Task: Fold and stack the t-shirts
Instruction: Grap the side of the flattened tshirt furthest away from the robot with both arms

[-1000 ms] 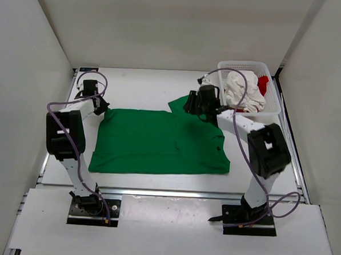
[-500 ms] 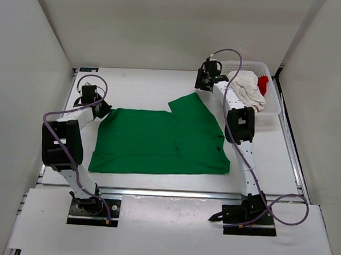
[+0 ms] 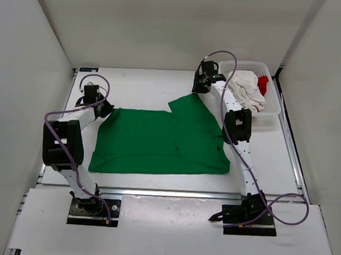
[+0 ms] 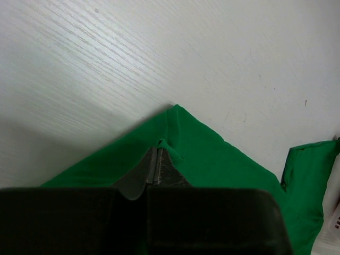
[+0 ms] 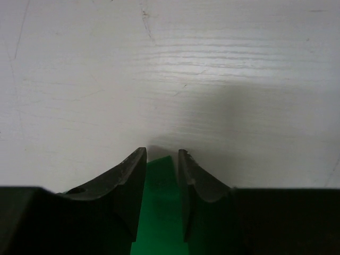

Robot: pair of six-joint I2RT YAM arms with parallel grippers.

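While working across the pale tabletop [image 3: 144, 86], treat the green t-shirt [image 3: 158, 144] as the piece in hand: spread flat, running from the left end effector [image 4: 155, 159] at one far corner across to the right end effector [image 5: 162, 156] at the sleeve tip. Leave alone the white mesh basket [image 3: 274, 104] just to the right of the right end effector, with the white t-shirt [image 3: 247, 90] heaped inside and the red t-shirt [image 3: 263, 82] tucked behind it. On the left, pressed together, pinching a small ridge of green cloth at the very corner; hold that firm. On the right, fingers standing part way apart, straddling a narrow tongue of green cloth, bare tabletop ahead of the tips; no bite on the cloth to be seen. Press lower and close fully on the sleeve before any lift, catching both layers if possible. Then, probably, raise both ends level and together, keep the cloth taut between them, and draw the far edge toward the near one, guarding against a skewed fold or a slipped sleeve.
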